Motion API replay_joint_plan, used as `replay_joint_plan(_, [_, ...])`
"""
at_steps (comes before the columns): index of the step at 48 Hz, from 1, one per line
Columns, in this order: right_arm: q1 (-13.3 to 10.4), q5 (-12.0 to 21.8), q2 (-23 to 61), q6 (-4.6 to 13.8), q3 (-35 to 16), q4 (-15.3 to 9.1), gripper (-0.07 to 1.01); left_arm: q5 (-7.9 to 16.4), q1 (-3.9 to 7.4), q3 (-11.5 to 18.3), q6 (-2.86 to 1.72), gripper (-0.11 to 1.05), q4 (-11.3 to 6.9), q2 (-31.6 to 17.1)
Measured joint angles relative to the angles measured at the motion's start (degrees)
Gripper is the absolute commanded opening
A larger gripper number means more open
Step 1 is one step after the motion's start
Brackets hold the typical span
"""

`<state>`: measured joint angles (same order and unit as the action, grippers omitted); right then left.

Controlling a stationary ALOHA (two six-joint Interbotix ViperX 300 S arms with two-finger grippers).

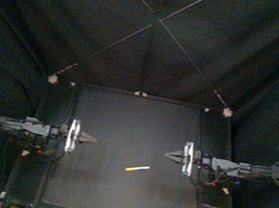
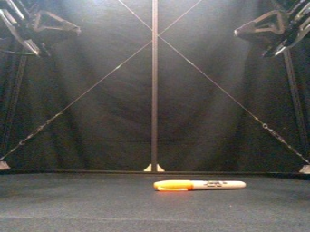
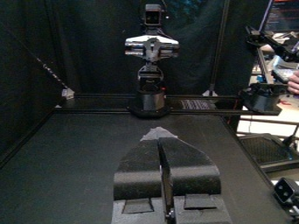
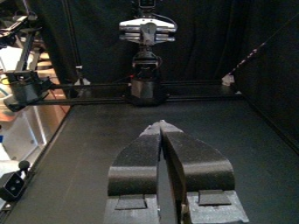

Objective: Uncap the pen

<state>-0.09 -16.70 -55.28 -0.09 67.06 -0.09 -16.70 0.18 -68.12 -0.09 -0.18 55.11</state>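
A marker pen [image 1: 136, 168] lies flat on the black table, right of the middle and nearer the front; its body is white with an orange cap. In the front view the pen [image 2: 200, 185] lies crosswise, orange cap toward the left. My left gripper [image 1: 91, 140] rests at the table's left edge, jaws shut with nothing in them [image 3: 160, 137]. At the right edge my right gripper [image 1: 171, 154] rests likewise, shut and empty [image 4: 162, 129]. Both grippers stand well apart from the pen. Neither wrist view shows the pen.
Each wrist view shows the opposite arm across the table. The black curtains close in the back and sides.
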Motion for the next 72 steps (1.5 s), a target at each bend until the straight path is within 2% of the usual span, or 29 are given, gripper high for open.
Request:
replay_joint_plan(3, [0.0, 0.1, 0.4, 0.26, -0.1, 0.2, -0.01, -0.1, -0.35, -0.4, -0.09, -0.03, 0.00, -0.3])
replay_joint_plan(11, [0.0, 1.2, 6.4, 2.29, -0.3, 1.3, 0.00, -0.1, -1.67, -1.4, -0.18, -0.03, -0.53, -2.4])
replay_joint_plan(19, [0.4, 4.9, 16.3, 2.55, -4.0, 1.9, 0.00, -0.3, -4.57, -1.2, 0.00, -0.03, -0.62, -7.2])
replay_joint_plan(22, [0.7, 6.6, 20.4, 2.46, -6.1, 2.0, 0.00, -0.3, -5.01, -0.9, -0.09, -0.03, -0.62, -9.2])
replay_joint_plan(34, [4.1, 14.1, 35.3, 2.20, -13.4, 0.8, 0.03, -0.3, -5.10, -0.6, -0.09, -0.02, -0.62, -15.8])
replay_joint_plan(40, [4.8, 17.5, 42.1, 2.29, -15.9, 0.8, 0.16, -0.3, -5.10, -0.7, 0.00, 0.01, -0.70, -17.0])
replay_joint_plan(50, [6.2, 22.2, 50.9, 2.37, -20.4, 1.2, 0.47, -0.3, -5.10, -0.6, -0.09, 0.18, -0.70, -17.2])
replay_joint_plan(58, [6.3, 26.1, 54.8, 2.29, -22.9, 1.4, 0.66, -0.4, -5.19, -0.6, -0.09, 0.34, -1.05, -17.2])
replay_joint_plan(62, [6.0, 26.6, 55.8, 2.37, -23.5, 1.5, 0.70, -0.4, -5.10, -0.6, -0.09, 0.41, -1.93, -17.2])
replay_joint_plan(72, [5.3, 26.8, 56.3, 2.37, -23.6, 1.5, 0.70, -0.4, -5.10, -0.6, -0.09, 0.58, -3.43, -17.2])
